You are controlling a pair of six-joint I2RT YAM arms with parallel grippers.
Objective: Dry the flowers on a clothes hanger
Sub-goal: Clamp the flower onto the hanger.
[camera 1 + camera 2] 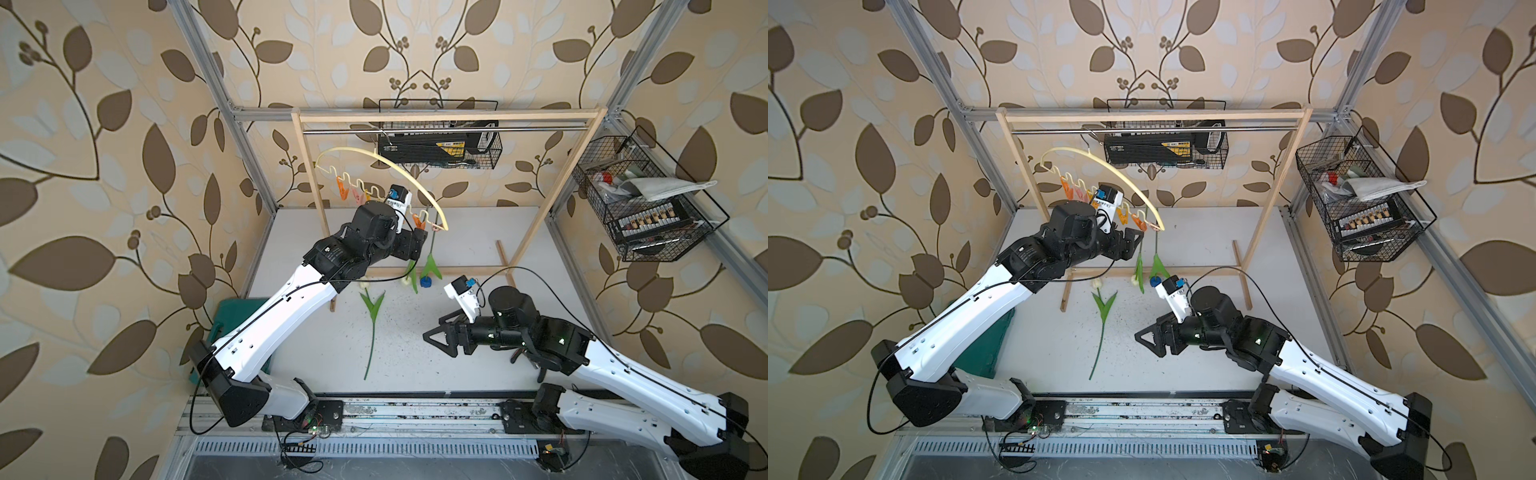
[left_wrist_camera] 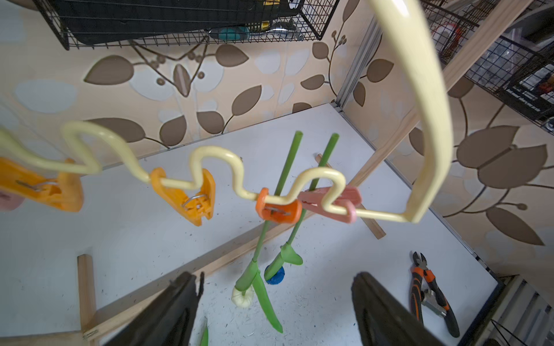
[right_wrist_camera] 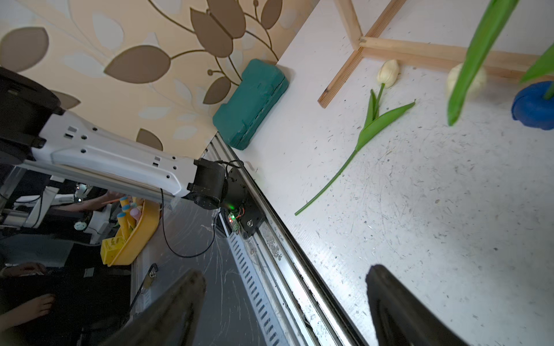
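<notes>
The cream clothes hanger (image 1: pixel 415 183) (image 1: pixel 1121 174) (image 2: pixel 431 119) hangs by its hook from the rack's metal rod. Two flowers hang head-down from its wavy bar. A cream-white one (image 2: pixel 242 296) is clipped in an orange pin (image 2: pixel 278 209). A blue one (image 1: pixel 426 282) (image 2: pixel 274 277) is clipped in a pink pin (image 2: pixel 329 197). Another cream-white flower (image 1: pixel 372 328) (image 1: pixel 1102 328) (image 3: pixel 368 128) lies flat on the table. My left gripper (image 1: pixel 419 239) (image 2: pixel 277 277) is open, raised just beside the hanging stems, holding nothing. My right gripper (image 1: pixel 428 334) (image 3: pixel 284 272) is open and empty, raised, to the right of the lying flower.
The wooden rack (image 1: pixel 451 114) stands at the back with its foot bars on the table. Wire baskets (image 1: pixel 440 145) (image 1: pixel 648 199) hang on the back and right walls. A green case (image 1: pixel 232 316) lies at the left edge. Pliers (image 2: pixel 431 287) lie at the right. Free orange pins (image 2: pixel 183 194) hang on the bar.
</notes>
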